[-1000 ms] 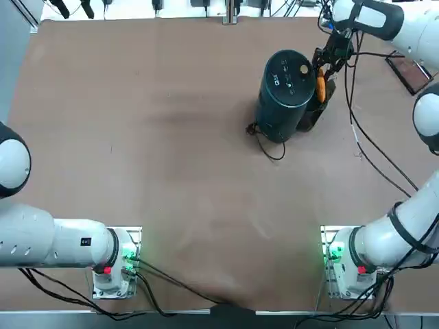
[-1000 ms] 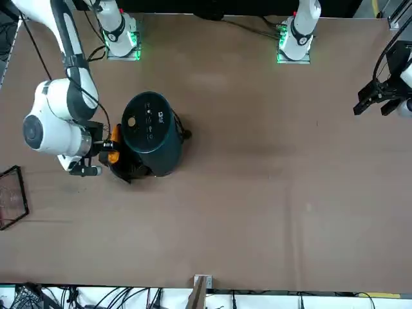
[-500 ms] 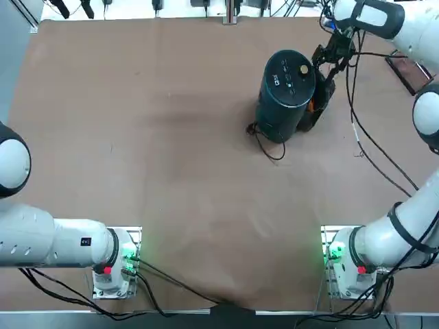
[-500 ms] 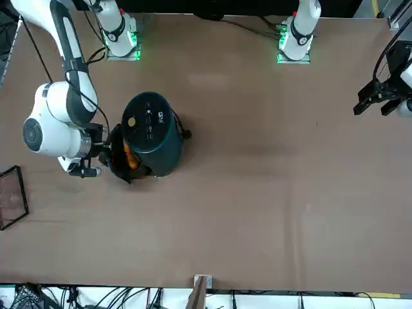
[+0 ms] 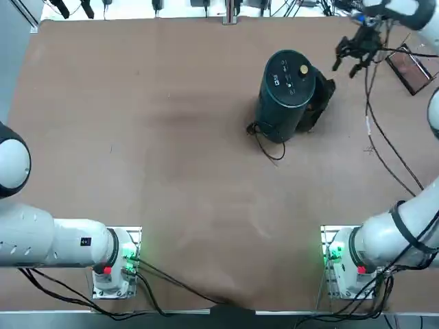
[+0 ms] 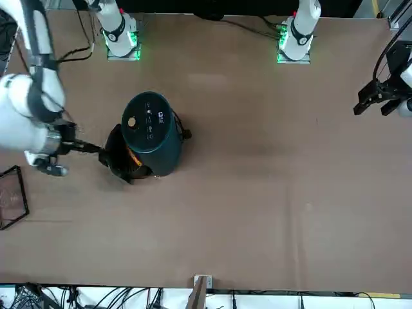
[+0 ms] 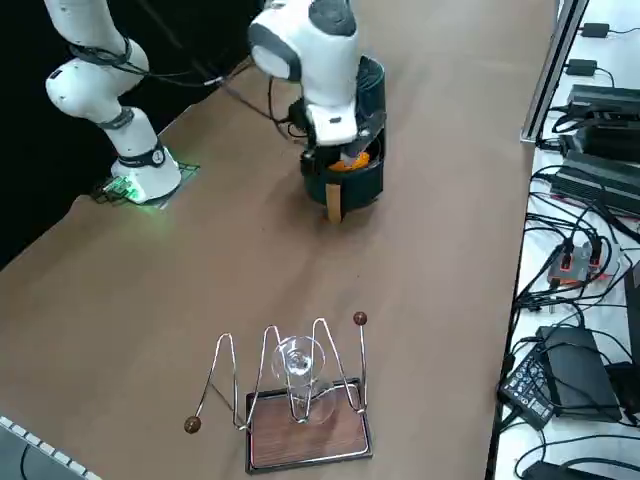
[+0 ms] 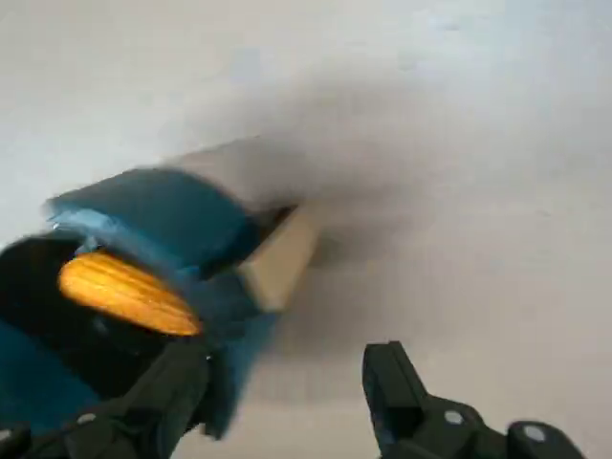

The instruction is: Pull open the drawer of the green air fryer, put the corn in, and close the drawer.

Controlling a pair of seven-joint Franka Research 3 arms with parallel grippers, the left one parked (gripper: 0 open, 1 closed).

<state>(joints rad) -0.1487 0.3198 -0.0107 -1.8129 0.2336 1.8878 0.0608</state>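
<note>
The corn (image 8: 127,291) lies inside the drawer (image 7: 352,181), which stands pulled out from the green air fryer (image 5: 286,92) toward roughly three o'clock in the top view; in the right side view an orange patch shows in the open basket just under the arm's wrist; the drawer's pale handle (image 7: 333,203) points out toward the near edge of the table (image 5: 171,171). The right gripper (image 5: 351,58) hangs clear of the appliance, at about two o'clock from it in the top view, its claw released and holding nothing, the two fingers (image 8: 397,387) spread with bare table between them in the wrist view. What remains, as I judge it, is shutting the drawer; the risk lies there; a push that lands off the handle's centre could skew the basket so that it jams in its slot, or could slide the whole fryer across the smooth table rather than seating the drawer, since nothing braces the body from behind; the black cord (image 5: 267,144) trailing at about seven o'clock from the fryer might snag or drag if the body shifts; the cob may also roll toward the basket's rim on a sharp shove and foul the closing.
</note>
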